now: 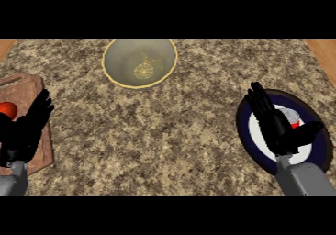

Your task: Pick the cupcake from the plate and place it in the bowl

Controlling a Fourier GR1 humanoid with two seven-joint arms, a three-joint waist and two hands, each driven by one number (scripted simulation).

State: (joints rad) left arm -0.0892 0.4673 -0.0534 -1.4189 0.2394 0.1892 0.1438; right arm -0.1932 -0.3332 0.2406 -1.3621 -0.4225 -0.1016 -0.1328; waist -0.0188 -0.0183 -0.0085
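My right hand (279, 126), fingers straight and holding nothing, hides most of the cupcake (291, 118) on the plate (247, 133); the bowl (139, 63) sits well beyond. My left hand (25, 128) rests open.

The desk (177, 128) was a speckled brown-and-tan stone top with wooden strips at both far corners. A yellow-rimmed bowl (140, 63) sat on it at the far middle. A wooden cutting board (36, 151) lay at the left edge, and a dark blue plate (247, 133) with a white centre lay on the right. Something red, perhaps a tomato (5, 109), rested on the board.
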